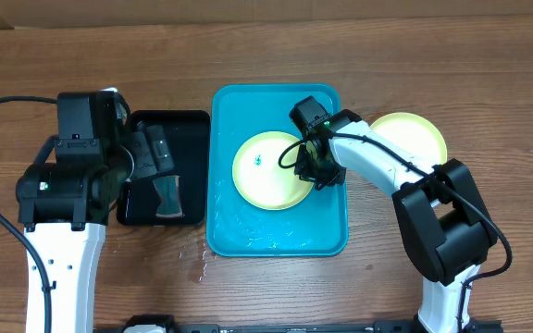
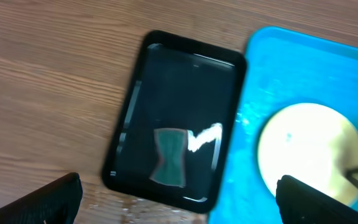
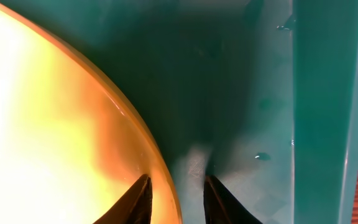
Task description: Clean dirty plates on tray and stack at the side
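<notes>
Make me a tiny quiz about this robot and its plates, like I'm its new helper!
1. True or false: a yellow-green plate lies in the blue tray.
2. What straddles that plate's rim? A) the right gripper B) a spoon C) a cup
3. Fill in: the other plate sits on the ____, right of the tray.

Key: 1 true; 2 A; 3 table.
</notes>
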